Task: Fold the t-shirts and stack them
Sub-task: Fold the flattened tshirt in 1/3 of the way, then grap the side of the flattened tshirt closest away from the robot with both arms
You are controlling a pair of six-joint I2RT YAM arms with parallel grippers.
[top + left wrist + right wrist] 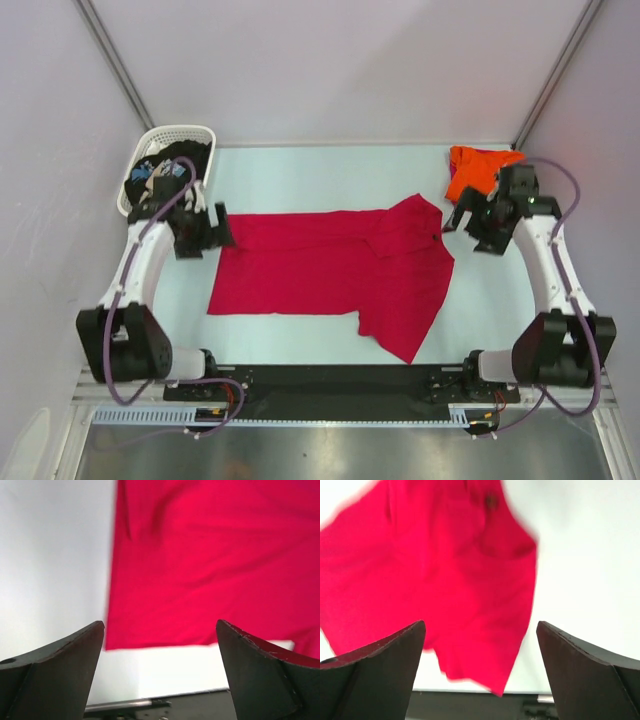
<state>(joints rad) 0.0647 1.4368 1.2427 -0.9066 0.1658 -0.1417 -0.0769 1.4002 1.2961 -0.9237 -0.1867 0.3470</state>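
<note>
A crimson-red t-shirt [330,268] lies spread flat on the table, one sleeve pointing toward the near edge. My left gripper [222,226] hovers at its far left corner, jaws wide apart and empty; the red cloth [210,560] fills the view beyond them. Just off the shirt's far right corner my right gripper [458,218] is open too, holding nothing, with the red sleeve [445,590] below it. An orange t-shirt [476,168] lies folded at the far right behind that arm. A black t-shirt with pale print [158,178] sits in the basket.
The white lattice basket [180,134] stands at the far left corner against the wall. Grey walls close in the table on three sides. A black rail [330,385] runs along the near edge between the arm bases.
</note>
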